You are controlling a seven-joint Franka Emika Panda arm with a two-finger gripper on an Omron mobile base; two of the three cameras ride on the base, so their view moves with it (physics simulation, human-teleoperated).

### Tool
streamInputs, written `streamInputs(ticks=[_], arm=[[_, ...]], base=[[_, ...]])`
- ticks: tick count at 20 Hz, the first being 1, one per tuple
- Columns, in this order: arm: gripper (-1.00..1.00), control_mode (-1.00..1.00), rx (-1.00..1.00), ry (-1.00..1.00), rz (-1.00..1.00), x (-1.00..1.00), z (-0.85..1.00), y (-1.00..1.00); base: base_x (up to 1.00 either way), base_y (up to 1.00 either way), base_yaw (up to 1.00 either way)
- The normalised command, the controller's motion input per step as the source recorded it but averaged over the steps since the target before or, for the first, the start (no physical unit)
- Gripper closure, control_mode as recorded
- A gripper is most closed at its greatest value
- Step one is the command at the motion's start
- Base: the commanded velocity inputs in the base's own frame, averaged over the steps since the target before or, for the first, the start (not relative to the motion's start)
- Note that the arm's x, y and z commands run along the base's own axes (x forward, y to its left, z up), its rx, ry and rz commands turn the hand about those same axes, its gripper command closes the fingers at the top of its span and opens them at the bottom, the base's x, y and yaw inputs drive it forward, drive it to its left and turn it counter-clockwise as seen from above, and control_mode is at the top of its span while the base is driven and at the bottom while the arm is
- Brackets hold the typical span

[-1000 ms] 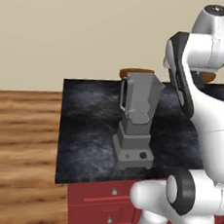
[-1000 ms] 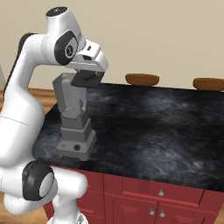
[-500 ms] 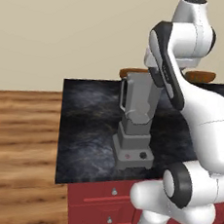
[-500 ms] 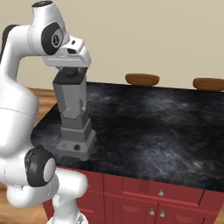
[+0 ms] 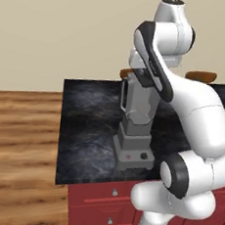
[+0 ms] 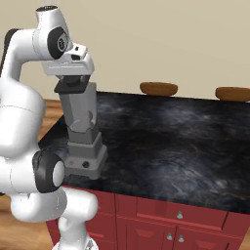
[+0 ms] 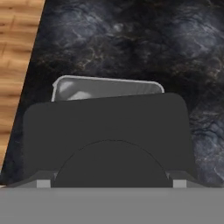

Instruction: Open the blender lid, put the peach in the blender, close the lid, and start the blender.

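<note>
Since the earlier frames the arm has shifted only a little and is directly above the blender (image 6: 82,132), and the gripper (image 6: 73,84) now sits at the top of the jar. From the right base camera, the blender lid (image 6: 74,86) appears as a flat dark square just under the white hand, and it looks slightly raised and tilted against the jar's rim. From the hand camera, the lid (image 7: 107,135) is very close and takes up most of the picture, with a round dark hump on it. Behind its far edge a strip of the open grey jar rim (image 7: 107,87) is visible, so the lid does not cover the jar fully. The fingers are closed on the lid and holding it.

The blender stands upright on the dark marble counter (image 6: 171,141), near its front left corner, and its base shows a red mark and a black knob (image 5: 144,156). Two brown stool tops (image 6: 158,88) stand behind the counter's far edge.
</note>
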Motion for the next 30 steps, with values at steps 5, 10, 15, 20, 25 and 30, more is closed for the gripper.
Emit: streamInputs(ticks=[5, 10, 15, 20, 25, 30], arm=[[1.00, -1.00, 0.00, 0.04, 0.00, 0.50, -0.13, 0.02], [1.00, -1.00, 0.00, 0.01, 0.00, 0.35, -0.14, 0.00], [1.00, -1.00, 0.00, -0.01, -0.01, 0.05, -0.15, 0.00], [1.00, -1.00, 0.00, -0.02, -0.06, -0.03, -0.20, 0.00], [1.00, -1.00, 0.00, 0.00, -0.10, -0.13, -0.14, 0.00], [1.00, -1.00, 0.00, 0.03, -0.14, -0.24, 0.00, 0.00]], base=[[0.00, 0.00, 0.00], [0.00, 0.00, 0.00], [0.00, 0.00, 0.00], [0.00, 0.00, 0.00], [0.00, 0.00, 0.00], [0.00, 0.00, 0.00]])
